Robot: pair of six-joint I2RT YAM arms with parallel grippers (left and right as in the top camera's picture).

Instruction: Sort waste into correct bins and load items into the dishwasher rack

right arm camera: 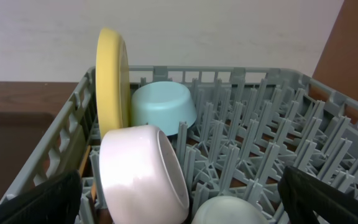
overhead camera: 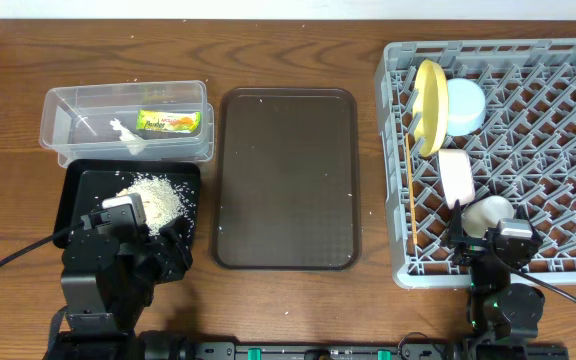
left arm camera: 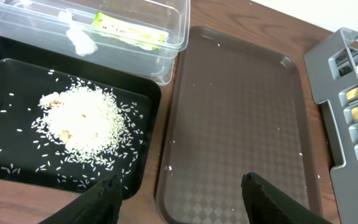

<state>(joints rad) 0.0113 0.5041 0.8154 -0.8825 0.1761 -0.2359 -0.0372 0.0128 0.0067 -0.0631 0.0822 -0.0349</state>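
Note:
The grey dishwasher rack (overhead camera: 568, 150) (right arm camera: 260, 124) holds a yellow plate (overhead camera: 429, 105) (right arm camera: 110, 81) on edge, a light blue bowl (overhead camera: 465, 105) (right arm camera: 163, 102), a white bowl (overhead camera: 455, 177) (right arm camera: 135, 174), a small white cup (overhead camera: 488, 213) (right arm camera: 229, 211) and chopsticks (overhead camera: 409, 190). My right gripper (overhead camera: 498, 245) (right arm camera: 185, 211) hangs open and empty over the rack's near edge, just in front of the cup. The yellow-green wrapper (overhead camera: 170, 122) (left arm camera: 129, 28) lies in the clear tub (overhead camera: 68, 110) (left arm camera: 179, 25). Rice (overhead camera: 158, 195) (left arm camera: 82, 121) is piled in the black tray (overhead camera: 78, 190) (left arm camera: 5, 81). My left gripper (overhead camera: 168, 252) (left arm camera: 182, 199) is open and empty at that tray's near right corner.
A large brown serving tray (overhead camera: 286, 178) (left arm camera: 241, 106) lies between the bins and the rack, with a few stray grains on it. A white crumpled scrap (overhead camera: 128, 135) (left arm camera: 79, 40) sits in the tub beside the wrapper. Bare wooden table surrounds everything.

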